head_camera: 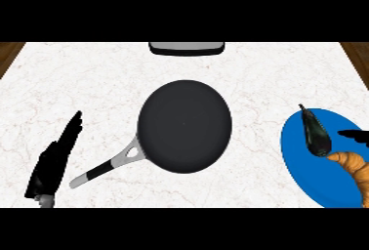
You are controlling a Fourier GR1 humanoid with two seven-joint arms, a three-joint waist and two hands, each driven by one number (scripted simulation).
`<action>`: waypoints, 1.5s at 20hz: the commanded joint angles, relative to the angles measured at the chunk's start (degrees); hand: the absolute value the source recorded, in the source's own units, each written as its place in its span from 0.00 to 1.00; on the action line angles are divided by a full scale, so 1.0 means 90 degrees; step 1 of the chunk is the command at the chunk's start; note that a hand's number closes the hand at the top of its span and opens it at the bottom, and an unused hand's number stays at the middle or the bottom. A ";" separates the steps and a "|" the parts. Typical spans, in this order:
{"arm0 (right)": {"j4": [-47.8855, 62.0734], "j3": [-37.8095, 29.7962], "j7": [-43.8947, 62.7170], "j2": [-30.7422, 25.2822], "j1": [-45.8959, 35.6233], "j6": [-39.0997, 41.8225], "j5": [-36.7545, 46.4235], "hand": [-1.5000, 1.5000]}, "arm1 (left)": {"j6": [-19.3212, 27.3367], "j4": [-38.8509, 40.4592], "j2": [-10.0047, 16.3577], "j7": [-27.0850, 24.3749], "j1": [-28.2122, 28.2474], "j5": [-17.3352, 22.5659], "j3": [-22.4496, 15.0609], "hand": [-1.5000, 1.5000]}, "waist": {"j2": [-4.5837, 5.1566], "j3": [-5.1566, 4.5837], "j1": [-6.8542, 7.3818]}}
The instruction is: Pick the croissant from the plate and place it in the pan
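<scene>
Resting left hand (pixel 54 158) flat | right hand (pixel 316 134) over plate (pixel 302 163), beside croissant (pixel 352 164)

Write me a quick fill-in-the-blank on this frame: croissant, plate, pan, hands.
1. The croissant lies on the ___ plate.
2. The pan sits mid-counter with its handle pointing toward the robot's ___ side.
3. The right hand is above the plate, next to the ___.

Missing words: blue; left; croissant.
</scene>
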 commanded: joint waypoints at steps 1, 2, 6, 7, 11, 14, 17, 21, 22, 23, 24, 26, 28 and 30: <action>-0.0065 -0.0188 -0.0073 0.0004 0.0092 0.0392 0.0153 0.00 | 0.0219 0.0018 -0.0459 -0.0300 0.0381 -0.0365 -0.0250 0.50 | -0.0003 -0.0001 -0.0003; 0.0224 0.0038 -0.0082 0.0290 -0.0043 0.0159 0.0483 0.00 | -0.0117 -0.0526 -0.0129 0.0663 -0.0078 -0.0054 0.0032 0.50 | 0.0001 0.0002 0.0016; 0.0598 -0.0070 -0.1075 0.0206 0.0128 0.0047 0.1294 0.00 | -0.0355 -0.0207 -0.0183 -0.0176 0.0450 -0.0140 0.0163 0.50 | 0.0004 0.0003 0.0026; 0.0514 -0.0014 -0.0645 0.0375 -0.0021 0.0167 0.1204 0.00 | -0.0573 0.0321 -0.0015 -0.0244 -0.0092 0.0073 0.0562 0.50 | 0.0006 0.0000 0.0009; 0.0642 -0.0045 -0.1142 0.0660 0.0201 -0.0289 0.1819 0.00 | -0.0556 -0.0037 -0.0178 0.0021 0.0013 -0.0200 0.0468 0.50 | 0.0005 0.0002 0.0012; 0.0668 -0.0329 -0.1257 0.0625 0.0265 0.0048 0.1792 0.00 | -0.0581 -0.0516 -0.0270 0.0254 0.0269 -0.0351 0.0451 0.50 | -0.0001 0.0001 0.0004; 0.1205 -0.0282 -0.1944 0.0703 0.0038 -0.0396 0.2192 1.00 | -0.0687 0.0027 -0.0342 -0.0231 0.0203 -0.0283 0.0593 0.50 | 0.0007 0.0002 0.0013; 0.0556 -0.0740 -0.1076 0.1086 0.0136 -0.0027 0.1565 1.00 | -0.0453 -0.0185 -0.0610 0.0001 0.0218 -0.0578 0.0369 0.50 | -0.0004 -0.0002 -0.0017; 0.0765 -0.0301 -0.1621 0.1247 0.0678 -0.0592 0.2045 1.00 | -0.0536 -0.0197 -0.0496 0.0091 0.0131 -0.0470 0.0470 0.50 | 0.0002 0.0003 -0.0021; 0.0571 -0.0724 -0.1035 0.1280 0.0204 -0.0054 0.1483 1.00 | -0.0324 -0.0082 -0.0750 -0.0192 0.0327 -0.0721 0.0246 0.50 | -0.0004 -0.0003 -0.0016; 0.1113 -0.0552 -0.1891 0.1007 0.0425 -0.0387 0.1934 1.00 | -0.0473 0.0083 -0.0643 0.0142 -0.0199 -0.0547 0.0433 0.50 | 0.0011 0.0003 -0.0018; 0.0769 -0.0981 -0.1234 0.1178 0.0221 0.0001 0.1354 1.00 | -0.0520 0.0156 -0.0538 -0.0468 0.0254 -0.0617 0.0493 0.50 | -0.0001 -0.0004 -0.0012; 0.0469 -0.0765 -0.1030 0.1490 0.0488 -0.0193 0.1516 1.00 | -0.0643 -0.0216 -0.0553 0.0222 0.0026 -0.0465 0.0529 0.50 | -0.0005 -0.0002 -0.0021; -0.0457 -0.0860 0.0386 0.2393 0.1152 -0.1476 0.1762 1.00 | -0.0422 -0.0340 -0.0621 0.0125 0.0349 -0.0536 0.0515 0.50 | -0.0084 -0.0025 -0.0208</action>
